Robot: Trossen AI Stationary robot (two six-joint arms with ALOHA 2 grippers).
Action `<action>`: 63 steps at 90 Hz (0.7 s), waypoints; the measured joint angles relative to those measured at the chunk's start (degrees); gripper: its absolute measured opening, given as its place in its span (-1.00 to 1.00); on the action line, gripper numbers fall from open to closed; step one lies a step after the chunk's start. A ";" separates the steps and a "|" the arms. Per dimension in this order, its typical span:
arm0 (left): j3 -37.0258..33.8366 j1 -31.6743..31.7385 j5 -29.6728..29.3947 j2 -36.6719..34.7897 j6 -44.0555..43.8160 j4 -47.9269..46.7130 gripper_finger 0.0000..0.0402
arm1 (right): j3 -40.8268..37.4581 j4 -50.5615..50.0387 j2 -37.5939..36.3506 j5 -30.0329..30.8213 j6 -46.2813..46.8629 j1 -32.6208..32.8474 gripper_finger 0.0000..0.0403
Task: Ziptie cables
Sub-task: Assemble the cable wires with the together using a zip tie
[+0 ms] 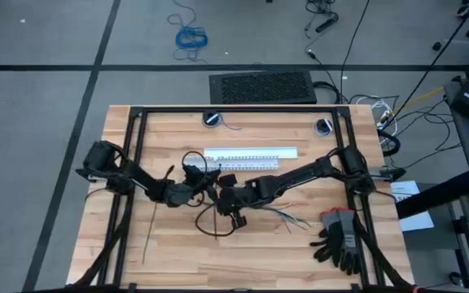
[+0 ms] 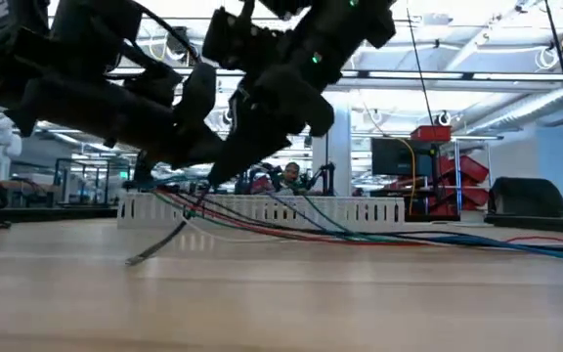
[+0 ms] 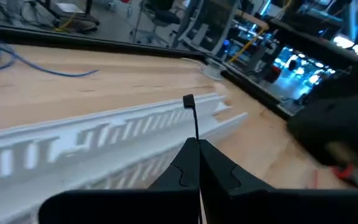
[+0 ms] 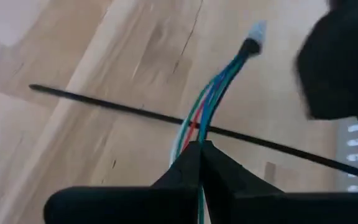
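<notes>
The cables (image 1: 279, 215) are a slim bundle of blue, green and red wires lying across the table's middle; their left end (image 4: 252, 36) carries a small plug. My right gripper (image 4: 199, 144) is shut on the bundle at table centre. Close to its left, my left gripper (image 3: 196, 142) is shut on one ziptie (image 3: 194, 124), a thin dark strip that crosses the bundle (image 4: 123, 107). In the low view a dark strip slants down and its tip (image 2: 150, 254) touches the wood. A second ziptie (image 1: 148, 233) lies flat on the table at the near left. My left gripper pinches the ziptie a short way below its square head (image 3: 188, 101) between its two fingers. The fingers lie along the strip. The head stands free past the fingertips, above the table. My right gripper pinches the wire bundle (image 4: 199, 127) between its two fingers, a little back from the plug end. The fingers lie along the wires. The plug end reaches out past the fingertips, above the wood, and the rest of the bundle (image 2: 409, 235) trails onto the table toward the right.
A white slotted duct (image 1: 251, 155) lies just beyond both grippers. Dark work gloves (image 1: 340, 238) sit at the near right. A black metal frame (image 1: 234, 111) borders the table. Bare wood stretches along the near edge.
</notes>
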 joint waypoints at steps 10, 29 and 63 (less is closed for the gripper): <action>0.14 -0.13 -0.23 0.02 0.13 -0.42 -1.00 | -0.24 -1.03 0.90 -0.15 3.46 -0.56 -0.97; 0.07 -0.17 -0.04 0.02 1.09 -0.22 -1.00 | -0.25 -2.14 0.35 0.43 3.84 0.28 -0.65; 0.83 -1.33 -2.45 2.73 -4.36 -0.45 -1.00 | -0.25 -9.37 -0.04 17.85 10.08 3.13 -0.20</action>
